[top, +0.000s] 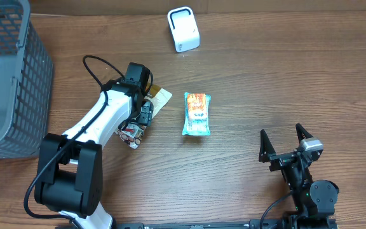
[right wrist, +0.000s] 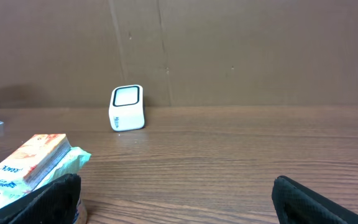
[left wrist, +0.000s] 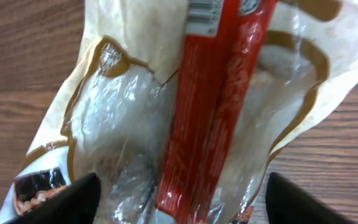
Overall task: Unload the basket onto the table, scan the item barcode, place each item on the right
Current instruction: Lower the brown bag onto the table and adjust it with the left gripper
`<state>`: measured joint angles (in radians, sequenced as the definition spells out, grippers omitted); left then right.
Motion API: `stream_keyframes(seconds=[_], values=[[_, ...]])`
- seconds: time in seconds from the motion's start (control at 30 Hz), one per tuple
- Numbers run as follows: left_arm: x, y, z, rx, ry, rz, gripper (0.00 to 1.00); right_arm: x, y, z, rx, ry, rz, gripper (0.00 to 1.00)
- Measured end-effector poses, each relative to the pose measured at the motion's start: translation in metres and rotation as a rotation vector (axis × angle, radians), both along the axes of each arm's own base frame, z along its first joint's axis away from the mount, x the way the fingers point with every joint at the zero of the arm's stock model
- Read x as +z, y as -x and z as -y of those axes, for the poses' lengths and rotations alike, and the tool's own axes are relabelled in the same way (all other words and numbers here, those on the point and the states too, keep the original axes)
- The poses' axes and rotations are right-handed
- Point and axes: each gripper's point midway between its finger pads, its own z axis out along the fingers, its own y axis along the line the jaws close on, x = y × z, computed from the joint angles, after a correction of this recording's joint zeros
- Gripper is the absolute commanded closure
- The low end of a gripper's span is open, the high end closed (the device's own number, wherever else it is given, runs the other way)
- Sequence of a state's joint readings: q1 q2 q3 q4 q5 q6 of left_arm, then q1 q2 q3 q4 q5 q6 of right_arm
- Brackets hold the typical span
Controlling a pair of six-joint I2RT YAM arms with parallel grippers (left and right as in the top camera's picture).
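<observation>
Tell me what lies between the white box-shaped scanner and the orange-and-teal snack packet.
Nothing: only bare wooden tabletop separates the white box-shaped scanner from the orange-and-teal snack packet, clear in the overhead view and the right wrist view.

Nothing fancy around me. There's a brown wood-grain table [top: 265, 70], with the grain running side to side. Over at the far corner on my left sits a grey plastic basket [top: 40, 70] with lattice walls and a smooth grey inside. It stands right on the table top and is partly cut off by the edge of the overhead view. Behind the table's far edge is a plain brown cardboard wall [right wrist: 229, 50] with a couple of vertical creases running down it.
</observation>
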<state>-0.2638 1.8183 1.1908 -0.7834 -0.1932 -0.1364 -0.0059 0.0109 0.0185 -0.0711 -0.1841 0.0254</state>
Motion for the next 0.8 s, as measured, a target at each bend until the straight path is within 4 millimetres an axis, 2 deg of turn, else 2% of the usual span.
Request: stream_keyframes(seconds=[0.03, 0.2, 0.43, 0.5, 0.8], values=[[0.0, -0.002, 0.002, -0.027, 0.005, 0.005, 0.07, 0.0, 0.0, 0.0, 0.0, 0.0, 0.0, 0.0], [-0.003, -0.008, 0.015, -0.144, 0.052, 0.007, 0.09, 0.0, 0.0, 0.0, 0.0, 0.0, 0.0, 0.0], [-0.031, 0.0, 0.019, -0.206, 0.059, -0.087, 0.17, 0.0, 0.0, 0.0, 0.0, 0.0, 0.0, 0.0], [-0.032, 0.002, 0.023, -0.213, 0.079, -0.1, 0.22, 0.0, 0.0, 0.0, 0.0, 0.0, 0.0, 0.0], [-0.028, 0.024, 0.041, -0.181, 0.207, -0.211, 0.21, 0.0, 0.0, 0.0, 0.0, 0.0, 0.0, 0.0]])
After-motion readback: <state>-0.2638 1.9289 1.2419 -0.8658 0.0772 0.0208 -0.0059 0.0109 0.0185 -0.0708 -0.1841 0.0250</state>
